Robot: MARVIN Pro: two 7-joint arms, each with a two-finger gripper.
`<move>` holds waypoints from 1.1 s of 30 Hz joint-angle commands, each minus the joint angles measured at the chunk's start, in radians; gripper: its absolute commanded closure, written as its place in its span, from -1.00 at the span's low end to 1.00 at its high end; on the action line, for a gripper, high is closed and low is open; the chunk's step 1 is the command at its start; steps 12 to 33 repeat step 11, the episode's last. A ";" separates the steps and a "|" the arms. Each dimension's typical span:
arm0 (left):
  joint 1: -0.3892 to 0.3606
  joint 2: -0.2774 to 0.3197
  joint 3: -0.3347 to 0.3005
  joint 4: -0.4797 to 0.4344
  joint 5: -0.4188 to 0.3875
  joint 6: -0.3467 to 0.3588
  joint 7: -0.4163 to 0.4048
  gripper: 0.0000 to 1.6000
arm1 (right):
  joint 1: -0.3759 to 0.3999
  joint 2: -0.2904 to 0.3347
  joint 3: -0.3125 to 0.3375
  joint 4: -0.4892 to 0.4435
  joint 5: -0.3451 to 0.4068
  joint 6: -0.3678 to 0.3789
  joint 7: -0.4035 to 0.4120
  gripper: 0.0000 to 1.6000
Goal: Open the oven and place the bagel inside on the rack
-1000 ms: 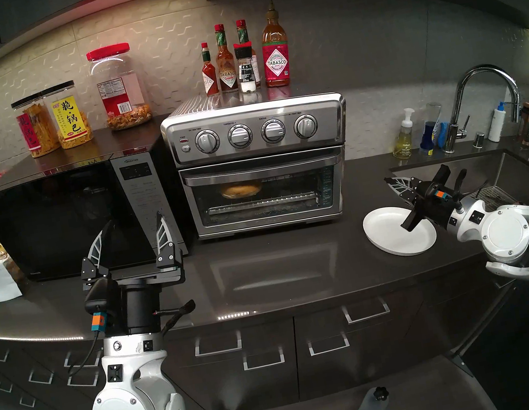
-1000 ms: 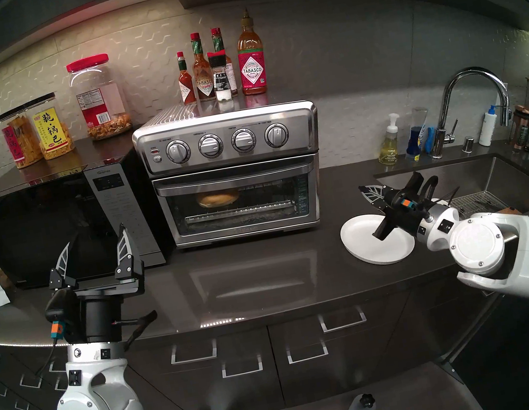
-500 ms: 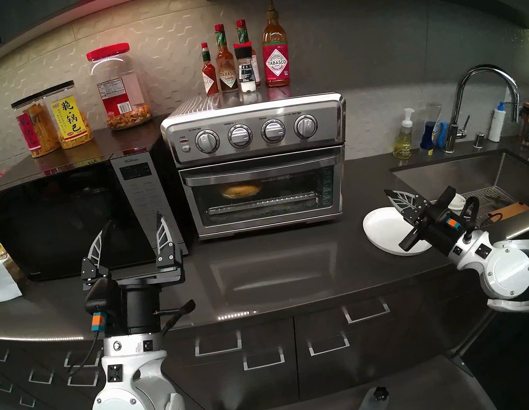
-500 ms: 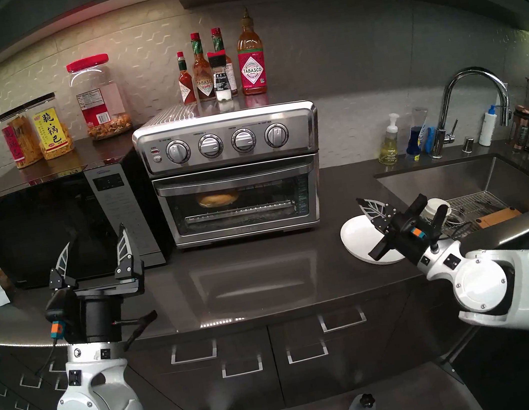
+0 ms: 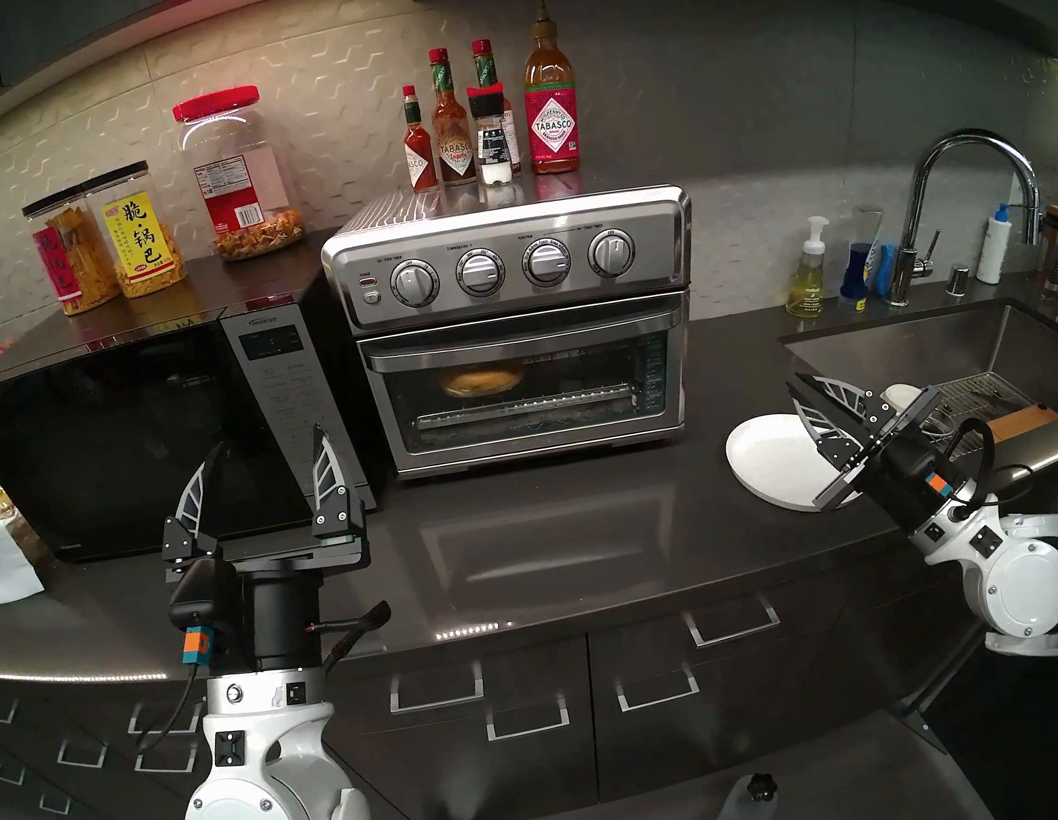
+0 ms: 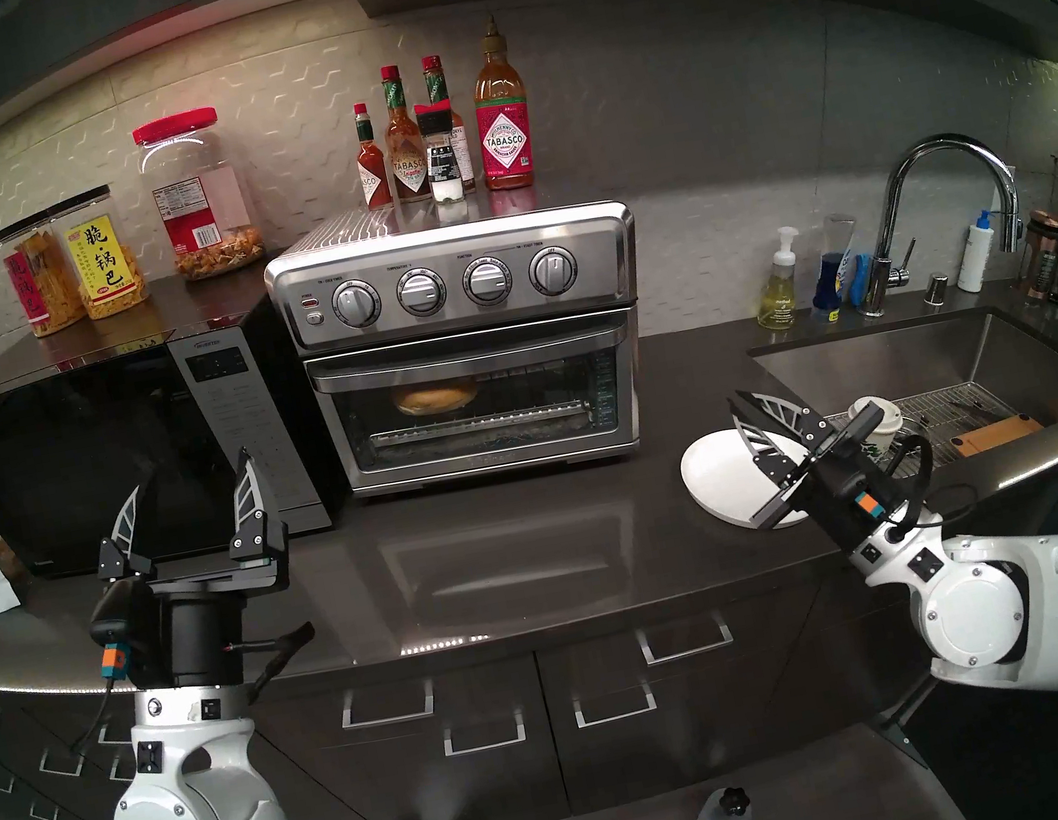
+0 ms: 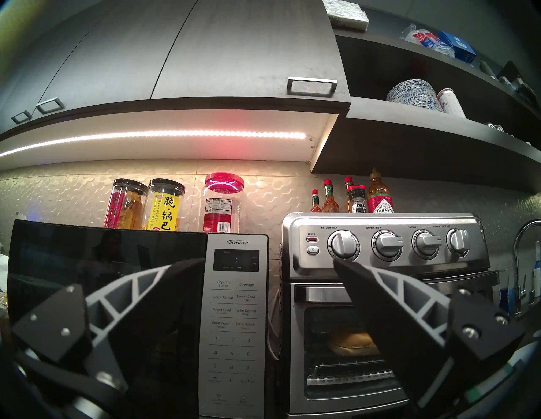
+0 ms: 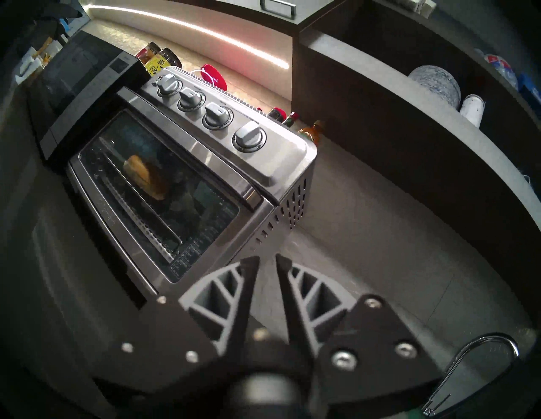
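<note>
From your head cameras: the oven [image 5: 521,322] stands on the counter [image 5: 535,538] with its glass door shut, and the bagel [image 5: 482,380] lies inside on the rack [image 5: 579,353], left of centre. Your left gripper [image 5: 270,455] hangs before the microwave [image 5: 143,431], fingers spread wide and holding nothing. Your right gripper [image 5: 798,388] hovers over the white plate [image 5: 766,452] beside the sink [image 5: 992,338], fingers drawn together, empty.

From your left wrist: the bagel [image 7: 348,343] shows through the door, partly behind your right-hand finger.

From your right wrist: the closed fingertips [image 8: 251,264] point toward the oven's lower corner; the bagel [image 8: 146,175] sits behind the glass.
</note>
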 commanded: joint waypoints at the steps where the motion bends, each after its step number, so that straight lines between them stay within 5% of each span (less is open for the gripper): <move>1: 0.004 0.001 0.001 -0.027 0.001 -0.004 -0.001 -1.00 | -0.056 0.003 0.026 0.000 -0.103 -0.022 -0.123 0.07; 10: 0.007 0.001 0.001 -0.029 0.001 -0.004 -0.001 -1.00 | -0.116 0.004 0.054 0.004 -0.198 -0.017 -0.240 0.07; 33: 0.007 0.001 0.001 -0.029 0.001 -0.004 -0.001 -1.00 | -0.116 0.004 0.054 0.004 -0.198 -0.017 -0.240 0.07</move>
